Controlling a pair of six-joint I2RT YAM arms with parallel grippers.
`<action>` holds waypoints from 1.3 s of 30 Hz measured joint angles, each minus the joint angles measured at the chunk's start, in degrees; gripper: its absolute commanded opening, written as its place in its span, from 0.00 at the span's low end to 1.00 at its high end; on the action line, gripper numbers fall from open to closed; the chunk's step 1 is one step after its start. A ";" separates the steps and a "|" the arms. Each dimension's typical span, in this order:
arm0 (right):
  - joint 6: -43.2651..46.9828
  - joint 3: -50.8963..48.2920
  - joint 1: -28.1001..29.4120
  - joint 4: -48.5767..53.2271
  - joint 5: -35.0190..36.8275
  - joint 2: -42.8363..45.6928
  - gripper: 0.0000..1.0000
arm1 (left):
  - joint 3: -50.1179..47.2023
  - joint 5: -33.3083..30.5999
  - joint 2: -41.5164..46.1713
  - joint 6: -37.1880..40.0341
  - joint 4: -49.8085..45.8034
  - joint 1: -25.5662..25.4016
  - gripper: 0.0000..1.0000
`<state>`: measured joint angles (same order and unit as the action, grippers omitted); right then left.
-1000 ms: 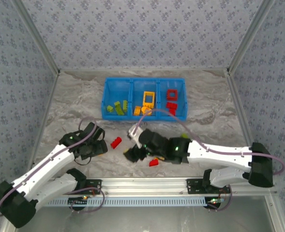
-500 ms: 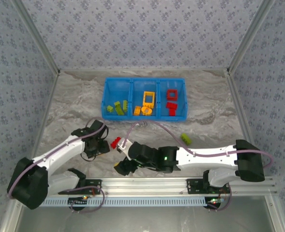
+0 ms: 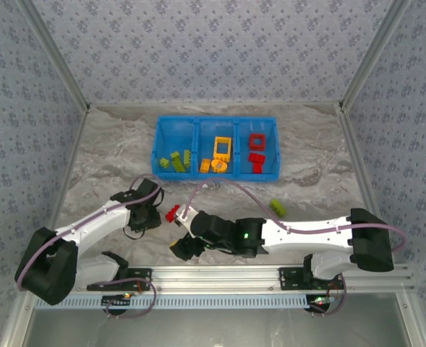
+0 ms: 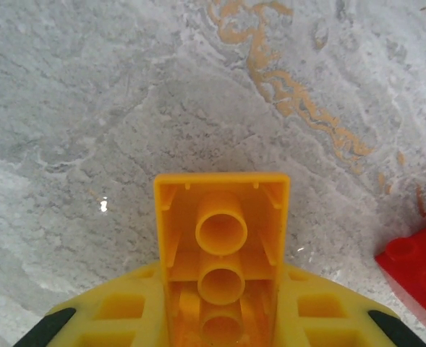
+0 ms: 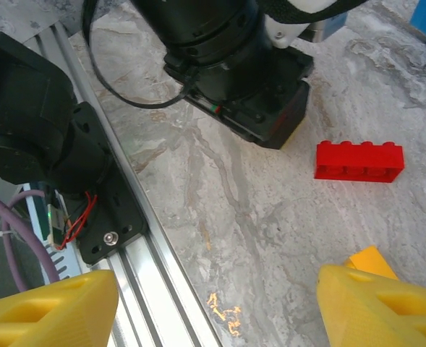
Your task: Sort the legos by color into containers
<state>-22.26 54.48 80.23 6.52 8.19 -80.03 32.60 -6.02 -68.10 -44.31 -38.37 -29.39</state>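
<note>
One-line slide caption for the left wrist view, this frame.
Left pincer grips a yellow-orange brick, hollow underside facing the camera, marble table beyond, red brick at right edge.

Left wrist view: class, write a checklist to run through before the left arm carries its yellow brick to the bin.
1. The yellow-orange plastic brick is clamped in the left pincer: ok.
2. The red studded plastic brick beside it does not touch it: ok.
3. The middle compartment of the long bright blue plastic bin holds yellow bricks: ok.
4. The right pincer is open, carrying nothing: ok.
5. The lilac cable of the right arm is clear of the route: cannot tell.
</note>
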 measured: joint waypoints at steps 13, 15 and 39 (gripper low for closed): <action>-0.37 6.67 -10.56 8.15 18.99 11.47 0.74 | 43.87 -2.16 -11.61 6.49 -10.54 -11.52 0.23; -0.72 7.72 -12.22 9.03 21.11 12.22 0.74 | 49.13 -2.19 -16.44 7.87 -10.69 -12.72 0.23; -4.11 -0.63 -22.14 11.28 23.96 20.00 0.74 | 92.21 -9.51 -64.98 14.12 -17.59 -11.30 0.24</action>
<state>-26.37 53.84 58.08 17.80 32.14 -60.03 124.81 -15.53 -133.08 -30.20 -55.96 -40.69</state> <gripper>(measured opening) 0.743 0.285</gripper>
